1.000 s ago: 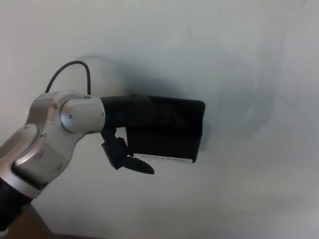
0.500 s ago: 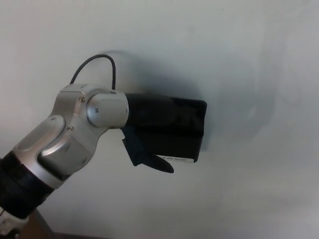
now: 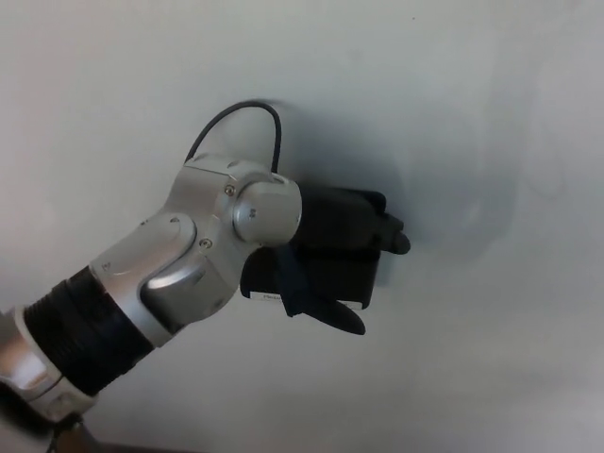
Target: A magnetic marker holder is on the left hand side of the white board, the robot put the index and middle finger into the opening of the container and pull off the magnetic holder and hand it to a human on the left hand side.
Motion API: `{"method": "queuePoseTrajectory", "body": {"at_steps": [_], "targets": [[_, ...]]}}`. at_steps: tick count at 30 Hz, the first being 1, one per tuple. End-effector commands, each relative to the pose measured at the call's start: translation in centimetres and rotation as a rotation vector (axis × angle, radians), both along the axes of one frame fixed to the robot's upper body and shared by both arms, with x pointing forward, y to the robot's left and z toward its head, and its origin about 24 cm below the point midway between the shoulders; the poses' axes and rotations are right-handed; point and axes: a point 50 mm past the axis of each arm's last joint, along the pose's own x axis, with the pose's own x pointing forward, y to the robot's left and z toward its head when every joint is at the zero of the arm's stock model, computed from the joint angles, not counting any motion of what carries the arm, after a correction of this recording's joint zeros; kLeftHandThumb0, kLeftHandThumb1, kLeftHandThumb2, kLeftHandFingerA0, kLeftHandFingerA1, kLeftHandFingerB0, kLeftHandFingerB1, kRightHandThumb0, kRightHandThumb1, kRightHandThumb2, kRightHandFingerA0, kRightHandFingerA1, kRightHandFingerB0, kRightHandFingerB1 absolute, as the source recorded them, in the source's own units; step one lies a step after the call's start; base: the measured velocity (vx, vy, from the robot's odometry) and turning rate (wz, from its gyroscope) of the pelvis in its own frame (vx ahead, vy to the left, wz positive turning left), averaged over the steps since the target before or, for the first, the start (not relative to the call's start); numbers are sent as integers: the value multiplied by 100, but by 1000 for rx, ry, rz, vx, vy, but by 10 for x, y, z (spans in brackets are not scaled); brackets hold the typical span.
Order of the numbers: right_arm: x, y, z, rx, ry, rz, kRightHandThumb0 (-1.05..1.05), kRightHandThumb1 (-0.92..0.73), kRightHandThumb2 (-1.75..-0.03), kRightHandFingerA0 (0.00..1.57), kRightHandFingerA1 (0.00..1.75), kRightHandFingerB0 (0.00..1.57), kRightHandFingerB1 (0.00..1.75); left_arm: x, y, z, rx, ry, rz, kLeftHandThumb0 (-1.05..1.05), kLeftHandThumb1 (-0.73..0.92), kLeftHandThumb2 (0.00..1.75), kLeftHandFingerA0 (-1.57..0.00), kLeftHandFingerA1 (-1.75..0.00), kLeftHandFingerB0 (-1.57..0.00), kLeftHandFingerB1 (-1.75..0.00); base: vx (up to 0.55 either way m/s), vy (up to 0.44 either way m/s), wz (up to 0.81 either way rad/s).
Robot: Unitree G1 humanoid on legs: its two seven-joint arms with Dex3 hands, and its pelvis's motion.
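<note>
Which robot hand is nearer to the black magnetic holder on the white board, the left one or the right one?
Left. The left robot hand is right at the magnetic holder, overlapping its front, with fingertips past its right edge. The right robot hand is not in view.

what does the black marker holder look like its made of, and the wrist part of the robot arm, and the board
Marker holder: looks like matte black plastic, dull with no glints, and a white label strip along its lower edge. Wrist of the left arm: seems brushed silver metal or metallic-painted casing, with soft highlights and small screws. Whiteboard: smooth, pale, faintly glossy surface carrying soft shadows; the material beneath cannot be told.
</note>
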Motion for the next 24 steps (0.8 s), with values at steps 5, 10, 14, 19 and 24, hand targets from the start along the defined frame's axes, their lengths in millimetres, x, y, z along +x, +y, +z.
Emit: {"method": "queuePoseTrajectory", "body": {"at_steps": [5, 10, 14, 19, 24], "targets": [[4, -5, 2, -25, -13, -8, -64, -84, -65, 69, 52, 60, 47, 8, 15, 2, 96, -16, 47, -105, 56, 96, -62, -58, -9, -22, 0, 0, 0], [5, -6, 3, -33, -19, -3, -65, -83, -65, 69, 52, 61, 47, 9, 23, 14, 71, -26, 53, -105, 56, 95, -62, -58, -10, -25, 0, 0, 0], [5, -6, 2, -38, -14, -3, -65, -83, -65, 69, 53, 61, 48, 9, 30, 30, 44, -54, 53, -98, 52, 93, -71, -61, -10, -29, 0, 0, 0], [5, -7, 2, -40, -12, -2, -63, -83, -65, 71, 54, 62, 47, 7, 35, 46, -11, -64, 48, -96, 52, 93, -61, -57, -10, -26, 0, 0, 0], [5, -6, 2, -41, -6, -2, -64, -84, -65, 73, 57, 61, 47, 6, 38, 61, -27, -81, 53, -105, 58, 96, -51, -51, -11, -21, 0, 0, 0]]}}
